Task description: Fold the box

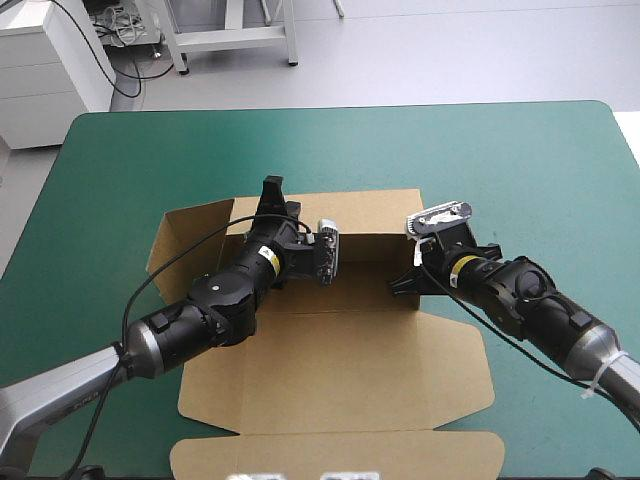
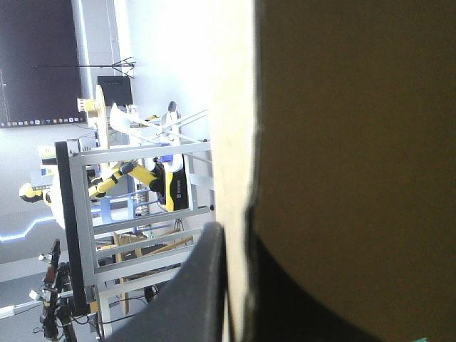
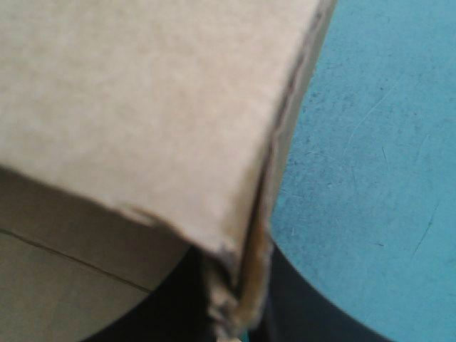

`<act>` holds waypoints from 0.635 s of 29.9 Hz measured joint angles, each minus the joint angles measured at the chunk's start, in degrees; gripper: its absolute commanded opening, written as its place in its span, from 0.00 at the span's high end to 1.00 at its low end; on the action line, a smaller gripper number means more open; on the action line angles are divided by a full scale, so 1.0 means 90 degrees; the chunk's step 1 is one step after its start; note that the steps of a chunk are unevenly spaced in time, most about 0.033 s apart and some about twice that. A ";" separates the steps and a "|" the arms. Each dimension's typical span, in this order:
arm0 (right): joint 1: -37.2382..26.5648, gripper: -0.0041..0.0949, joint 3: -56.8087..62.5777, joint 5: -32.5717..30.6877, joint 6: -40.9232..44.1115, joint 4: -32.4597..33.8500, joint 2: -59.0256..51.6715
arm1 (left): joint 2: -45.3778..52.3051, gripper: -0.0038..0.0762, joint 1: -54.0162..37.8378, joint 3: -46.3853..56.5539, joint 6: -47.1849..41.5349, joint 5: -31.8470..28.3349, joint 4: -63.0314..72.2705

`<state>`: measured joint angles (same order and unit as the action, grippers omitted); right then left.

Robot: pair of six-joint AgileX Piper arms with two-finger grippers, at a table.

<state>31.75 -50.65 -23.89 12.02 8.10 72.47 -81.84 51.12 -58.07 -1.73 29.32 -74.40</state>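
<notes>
**Counter.** The counter [image 1: 120, 160], under its teal-green cover, carries one item. The cover shows bare on all sides of it.

**Box.** The brown box [image 1: 340, 370] lies mid-counter, reaching toward the near edge. Its base panel is flat on the cover. The long near flap [image 1: 340, 455] also lies flat, just short of the near edge. The far wall [image 1: 350, 215] is raised from the base. At that wall's left end a side flap [image 1: 190, 235] splays outward at an angle.

**Left arm.** The left arm [image 1: 230, 290] crosses the base from the near left. Its jaws sit on the left part of the raised far wall. In the wrist view the board's [image 2: 356, 142] cut edge runs between the two black fingers [image 2: 192, 285], one on each face. The jaws are all but closed, gripping the box.

**Right arm.** The right arm [image 1: 520, 300] comes in from the near right. Its jaws are at the right end of the far wall. In the wrist view a corner of board [image 3: 142, 107] is between the black fingers [image 3: 313, 306]. They are still closing on the box, with teal-green cover just beside.
</notes>
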 measured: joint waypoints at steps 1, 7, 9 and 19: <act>0.0000 0.96 0.0000 0.0000 0.0047 0.0000 -0.0006 | 0.0000 0.94 0.0016 0.0000 0.0000 0.0031 -0.0001; 0.0000 0.96 0.0021 0.0116 0.0308 0.0013 0.0001 | 0.0000 0.69 0.0542 0.0000 0.0000 0.0424 0.0100; 0.0013 0.96 0.0028 0.0236 0.0371 0.0001 0.0025 | 0.0000 0.58 0.0792 0.0000 0.0000 0.0495 0.0168; 0.0077 0.96 0.0018 0.0779 0.1447 0.0923 0.0399 | 0.0000 0.44 0.1981 0.0000 -0.0240 0.1625 0.0432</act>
<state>32.45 -50.48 -16.87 25.04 16.41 76.06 -81.84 68.95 -58.07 -3.88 43.95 -70.52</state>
